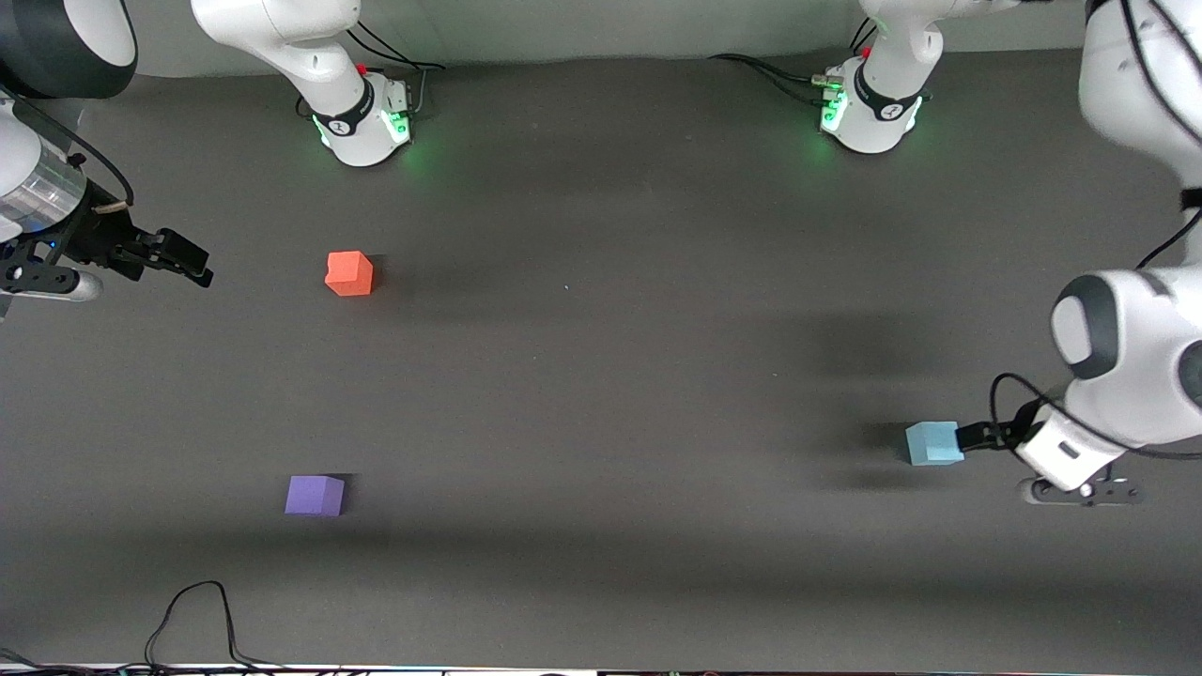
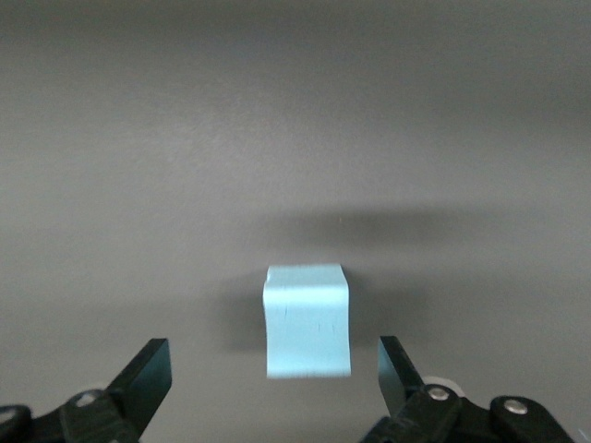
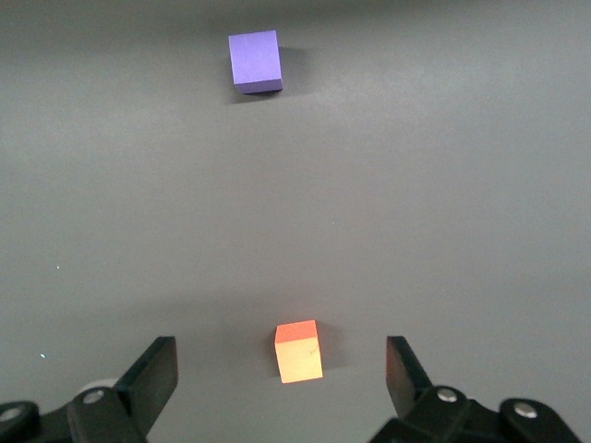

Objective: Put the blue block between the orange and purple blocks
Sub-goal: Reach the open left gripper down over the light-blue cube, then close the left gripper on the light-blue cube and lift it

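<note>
The blue block [image 1: 933, 443] sits on the dark surface [image 1: 601, 394] toward the left arm's end, at about 4 o'clock from the middle. The left gripper [image 1: 967, 437] is still well above the table, jaws open. The orange block [image 1: 349, 273] lies at 10 o'clock, the purple block [image 1: 315, 495] at 8. The right gripper [image 1: 183, 258] hovers high at the left edge, jaws open.

A robotics lab bench: 2 white robot arm bases [image 1: 362, 117] glowing green are bolted along the upper edge of a plain dark grey table [image 1: 601, 394], black cables [image 1: 192, 624] trail at the lower left, and only 3 foam test cubes lie there.
</note>
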Tool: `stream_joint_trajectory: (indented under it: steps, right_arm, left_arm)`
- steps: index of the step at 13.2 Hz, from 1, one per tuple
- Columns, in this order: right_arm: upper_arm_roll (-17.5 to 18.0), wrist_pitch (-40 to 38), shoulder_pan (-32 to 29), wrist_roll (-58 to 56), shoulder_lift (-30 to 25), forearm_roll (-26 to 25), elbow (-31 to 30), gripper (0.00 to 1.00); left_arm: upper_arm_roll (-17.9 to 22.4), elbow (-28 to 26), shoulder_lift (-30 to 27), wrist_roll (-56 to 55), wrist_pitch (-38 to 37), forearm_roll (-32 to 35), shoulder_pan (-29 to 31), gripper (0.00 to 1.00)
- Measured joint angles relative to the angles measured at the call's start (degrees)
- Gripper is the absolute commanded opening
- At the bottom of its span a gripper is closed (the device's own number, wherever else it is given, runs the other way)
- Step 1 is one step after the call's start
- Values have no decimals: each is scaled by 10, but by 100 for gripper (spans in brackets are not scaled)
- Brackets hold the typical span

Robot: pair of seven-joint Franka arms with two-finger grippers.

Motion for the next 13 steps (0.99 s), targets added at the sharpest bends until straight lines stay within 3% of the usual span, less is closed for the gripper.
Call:
stream_joint_trajectory:
  steps: [4,9,11,12,13]
  right_arm:
    - [0,0,0,0,0,0,0,100]
    - [0,0,0,0,0,0,0,100]
    - [0,0,0,0,0,0,0,100]
    - [0,0,0,0,0,0,0,100]
    - [0,0,0,0,0,0,0,100]
  left_arm:
    - [-1,-30,53,0,76,0,-2,100]
    - [-1,-70,56,0,97,0,-2,98]
    - [-1,-72,56,-2,97,0,-2,55]
    - [-1,-73,56,-4,97,0,-2,44]
    - [-1,-73,56,-9,97,0,-2,42]
